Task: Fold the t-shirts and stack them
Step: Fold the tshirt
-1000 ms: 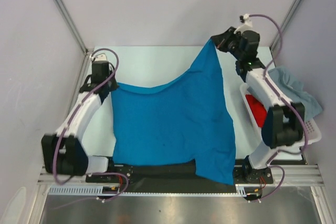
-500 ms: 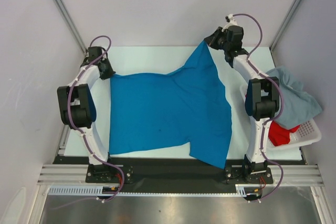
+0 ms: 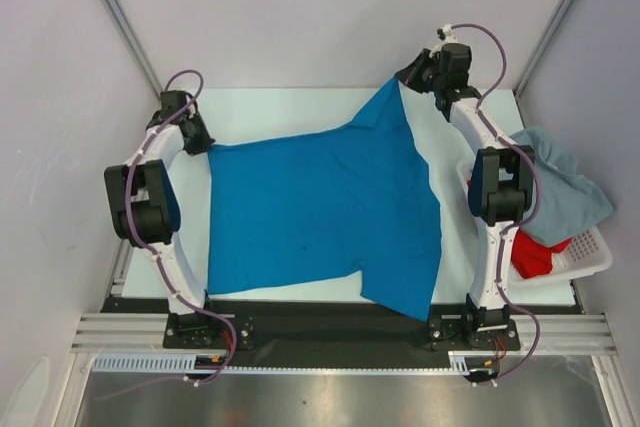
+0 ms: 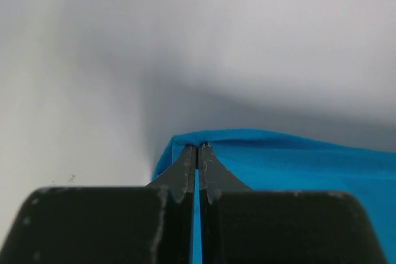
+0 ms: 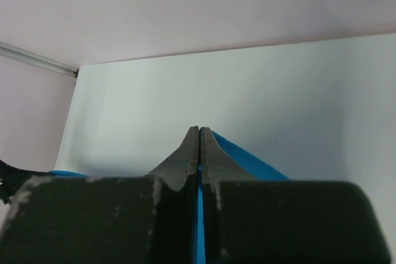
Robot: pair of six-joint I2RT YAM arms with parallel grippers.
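The left gripper is pinched shut on a corner of the blue shirt. The right gripper clamps another corner. The cloth spreads over the table between them and back toward the bases. Behind the right gripper, to its right, the grey shirt drapes the basket holding the red shirt.

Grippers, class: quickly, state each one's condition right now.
Left gripper: closed on the blue shirt.
Right gripper: closed on the same shirt's other corner.
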